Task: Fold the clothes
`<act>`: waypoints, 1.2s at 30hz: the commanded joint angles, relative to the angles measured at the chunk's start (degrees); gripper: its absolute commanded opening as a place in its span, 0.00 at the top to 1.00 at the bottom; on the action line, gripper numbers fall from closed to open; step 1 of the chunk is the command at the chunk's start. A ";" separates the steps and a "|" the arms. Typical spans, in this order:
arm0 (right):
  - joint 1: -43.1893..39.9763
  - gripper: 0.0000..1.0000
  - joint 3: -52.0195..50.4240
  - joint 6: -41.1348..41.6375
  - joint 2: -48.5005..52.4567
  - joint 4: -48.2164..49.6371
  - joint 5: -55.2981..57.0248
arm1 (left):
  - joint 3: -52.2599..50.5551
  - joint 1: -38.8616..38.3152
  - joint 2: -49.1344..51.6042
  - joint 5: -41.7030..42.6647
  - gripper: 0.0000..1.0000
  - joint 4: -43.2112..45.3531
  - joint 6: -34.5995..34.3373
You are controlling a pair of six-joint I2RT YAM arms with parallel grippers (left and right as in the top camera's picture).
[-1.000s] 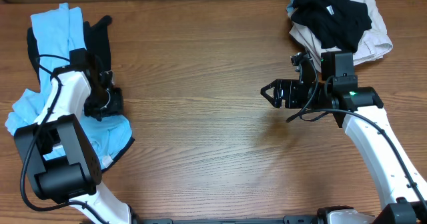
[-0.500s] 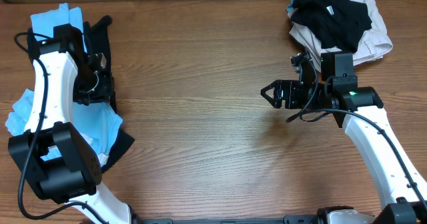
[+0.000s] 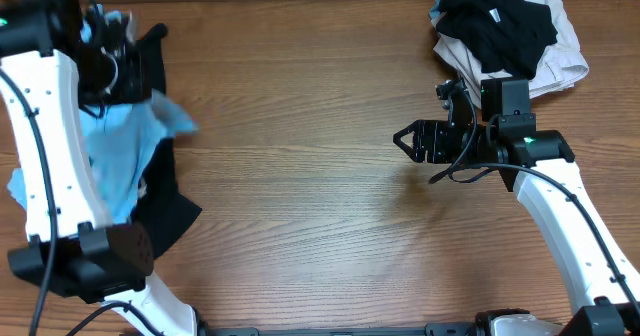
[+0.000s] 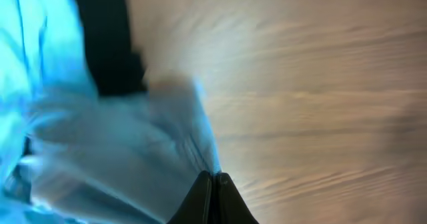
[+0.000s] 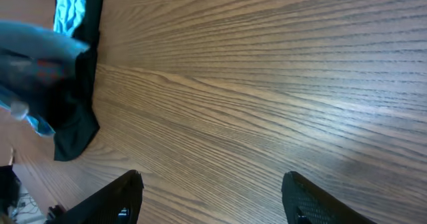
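A light blue garment (image 3: 125, 151) hangs lifted at the table's left side, over a black garment (image 3: 168, 201). My left gripper (image 3: 112, 71) is shut on the blue garment; in the left wrist view the closed jaws (image 4: 215, 179) pinch the blurred blue cloth (image 4: 120, 144). My right gripper (image 3: 403, 139) is open and empty, well above bare wood at centre right. Its open fingers (image 5: 213, 191) show in the right wrist view, with the blue and black cloth (image 5: 63, 77) far off.
A pile of black and beige clothes (image 3: 505, 31) lies at the back right corner. A wooden table (image 3: 300, 206) spans the view between the two piles.
My left arm has risen and moved toward the back left, pulling the blue garment up off the pile. The right arm has not moved.
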 commanded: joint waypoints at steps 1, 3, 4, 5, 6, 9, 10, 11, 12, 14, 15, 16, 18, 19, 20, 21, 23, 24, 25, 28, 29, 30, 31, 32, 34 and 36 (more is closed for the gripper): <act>-0.13 0.30 3.82 1.33 -4.61 -0.15 -1.60 | 10.19 -5.14 -0.52 8.55 0.96 -0.55 2.01; -0.13 0.30 5.68 1.36 -7.26 -1.38 -1.57 | 15.65 -8.68 -0.52 10.45 0.96 -0.17 2.01; -0.13 0.30 6.60 1.36 -8.61 -2.23 -1.55 | 17.68 -10.45 -0.52 11.28 0.96 0.37 2.03; -0.13 0.30 7.52 1.36 -9.92 -3.10 -1.38 | 19.52 -12.17 -0.52 12.02 0.96 1.11 1.99; -0.13 0.30 8.37 1.38 -11.26 -4.04 -0.90 | 21.03 -13.90 -0.52 12.72 0.96 2.23 1.97; -0.13 0.30 10.62 1.36 -15.50 -7.32 1.46 | 23.41 -19.28 -0.52 14.43 0.96 7.06 1.57; -0.13 0.29 11.13 1.38 -16.92 -8.22 2.21 | 23.63 -21.00 -0.52 14.58 0.96 8.96 0.81; -0.13 0.29 11.52 1.38 -18.36 -8.98 2.89 | 23.63 -22.64 -0.52 14.58 0.96 10.84 -0.20; -0.15 0.29 11.82 1.42 -19.91 -9.73 3.67 | 23.63 -24.20 -0.52 14.60 0.96 12.61 -1.22; -0.24 0.26 12.02 2.73 -22.67 -10.62 5.29 | 23.63 -27.12 -0.50 14.58 0.96 15.65 -2.56; -0.24 0.25 12.02 3.13 -24.13 -11.06 6.23 | 23.63 -28.83 -0.50 14.53 0.96 17.57 -3.04; -0.24 0.24 12.02 3.26 -25.11 -11.47 6.80 | 23.63 -29.94 -0.50 14.51 0.96 18.97 -3.23; -0.24 0.23 12.02 3.32 -26.86 -12.63 8.22 | 23.63 -32.24 -0.50 13.77 0.96 22.82 -4.00; -0.24 0.22 12.02 3.30 -27.39 -13.35 8.70 | 23.63 -33.27 -0.50 13.68 0.96 24.83 -4.15; -0.24 0.22 12.02 3.30 -27.56 -14.10 9.11 | 23.63 -34.25 -0.50 13.68 0.96 27.19 -4.72; -0.24 0.22 12.02 3.30 -27.56 -14.86 9.20 | 23.63 -34.80 -0.50 13.68 0.96 28.76 -5.25; -0.13 0.22 12.02 3.32 -27.04 -16.22 9.11 | 23.63 -35.67 -0.50 13.68 0.96 32.50 -6.91; 0.00 0.22 12.02 3.30 -26.49 -16.74 8.68 | 23.63 -35.71 -0.50 13.70 0.96 33.88 -7.78; 0.13 0.22 12.00 3.30 -25.88 -17.05 7.80 | 23.63 -35.69 -0.50 13.68 0.96 34.93 -8.46; 1.05 0.22 12.00 2.78 -23.58 -17.29 6.62 | 23.63 -35.69 -0.50 12.79 0.96 36.26 -8.57; 1.46 0.22 11.96 1.77 -22.62 -17.33 6.64 | 23.63 -35.69 -0.50 12.07 0.96 36.33 -8.59; 1.79 0.22 11.93 1.07 -21.55 -17.42 6.58 | 23.63 -35.69 -0.50 11.37 0.96 36.35 -8.59; 2.16 0.21 11.89 0.76 -20.35 -17.44 6.60 | 23.63 -35.69 -0.50 10.93 0.96 36.37 -8.61; 2.60 0.21 11.65 -0.46 -18.91 -17.33 6.60 | 23.63 -35.69 -0.50 10.86 0.96 36.37 -8.63; 3.17 0.20 10.84 -2.25 -16.09 -16.50 6.80 | 23.63 -35.69 -0.52 10.88 0.96 36.37 -9.03; 3.74 0.19 9.79 -2.64 -13.16 -14.97 6.12 | 23.63 -35.67 -0.57 10.86 0.96 36.39 -9.01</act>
